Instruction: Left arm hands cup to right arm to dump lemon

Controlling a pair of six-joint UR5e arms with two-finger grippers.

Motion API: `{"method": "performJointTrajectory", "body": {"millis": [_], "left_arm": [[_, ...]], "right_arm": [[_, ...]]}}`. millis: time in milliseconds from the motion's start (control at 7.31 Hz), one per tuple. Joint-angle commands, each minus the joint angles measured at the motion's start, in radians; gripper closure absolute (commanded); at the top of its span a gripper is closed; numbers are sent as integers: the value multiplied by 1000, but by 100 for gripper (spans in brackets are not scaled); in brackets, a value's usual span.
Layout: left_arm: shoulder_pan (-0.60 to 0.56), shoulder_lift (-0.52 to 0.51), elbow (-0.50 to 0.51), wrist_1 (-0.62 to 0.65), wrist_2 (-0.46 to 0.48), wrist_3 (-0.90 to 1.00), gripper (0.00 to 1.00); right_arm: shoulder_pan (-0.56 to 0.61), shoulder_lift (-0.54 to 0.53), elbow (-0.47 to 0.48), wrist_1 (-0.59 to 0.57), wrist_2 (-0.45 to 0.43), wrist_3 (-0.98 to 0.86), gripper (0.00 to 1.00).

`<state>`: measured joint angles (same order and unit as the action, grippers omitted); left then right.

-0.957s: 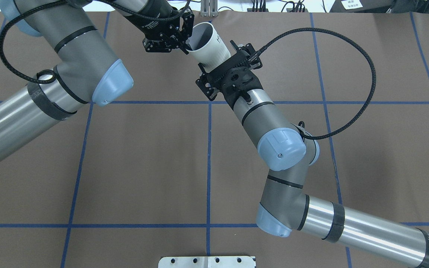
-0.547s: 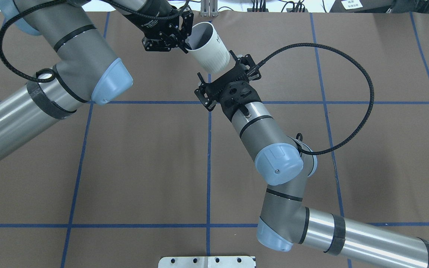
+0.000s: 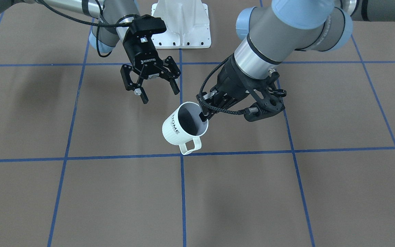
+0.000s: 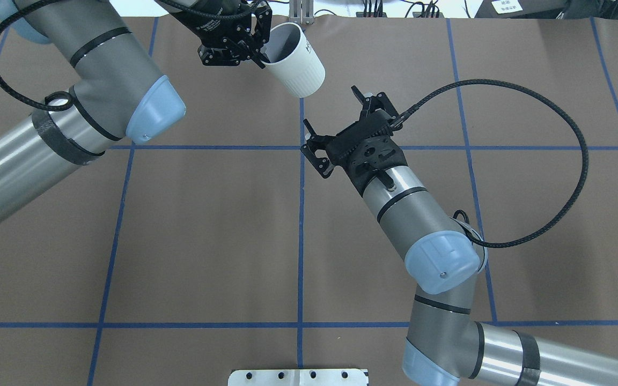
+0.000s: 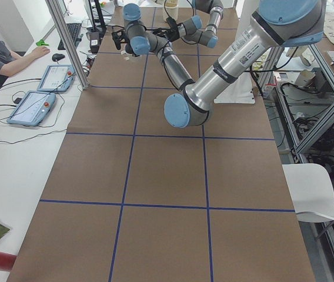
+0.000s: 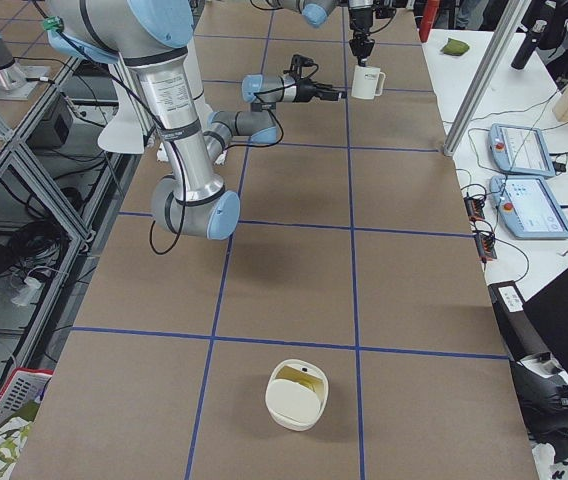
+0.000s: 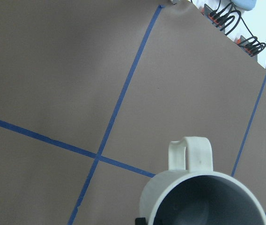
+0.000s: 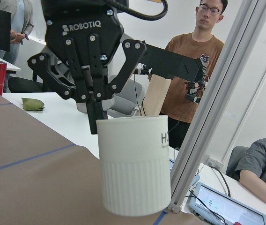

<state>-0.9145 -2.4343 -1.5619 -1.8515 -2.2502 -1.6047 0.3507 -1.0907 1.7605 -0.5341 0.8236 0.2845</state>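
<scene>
Overhead exterior view: the right hand (image 4: 330, 107) is not around the cup (image 4: 301, 72) any more. A second ago its fingers were on both sides of the cup's white body. Now it has pulled back toward the middle of the worktop (image 4: 180, 230). There is a clear gap between it and the cup.
Right hand: it is open wide and holds nothing.
Left hand: the left hand (image 4: 260, 59) still pinches the cup's rim, with one finger inside and one outside.
Cup: it hangs in the air, not on the worktop, near the middle of the far edge. Its mouth is up and its handle points away from the robot. It has also moved a little closer to the far edge than it was a second ago.
Lemon: I cannot see it. The inside of the cup looks dark grey in the front-facing view. The left wrist view shows only part of the inside.
What this means: the right hand has just handed the cup back to the left hand. The right hand had the cup, let go of it and then went away. My guess is that it missed, or that it is lining up again. The left hand has the cup, and the dumping is most likely done already.
Next move: I think the right hand will move further away, and the left hand will carry the cup off and set it down. Only then should the left hand let go.
Danger: if the left hand lets go too early, the cup will fall.
</scene>
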Motion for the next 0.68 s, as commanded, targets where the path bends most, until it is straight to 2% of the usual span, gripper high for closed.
{"method": "performJointTrajectory", "body": {"millis": [0, 273, 547], "left_arm": [[-17, 1, -3, 0, 4, 2, 100], [-26, 36, -12, 6, -3, 37, 100], [-44, 101, -48, 8, -5, 98, 100]], "right_arm": [[-1, -27, 28, -1, -4, 62, 1], [56, -34, 28, -155, 12, 216, 1], [163, -38, 28, -297, 180, 319, 1]]}}
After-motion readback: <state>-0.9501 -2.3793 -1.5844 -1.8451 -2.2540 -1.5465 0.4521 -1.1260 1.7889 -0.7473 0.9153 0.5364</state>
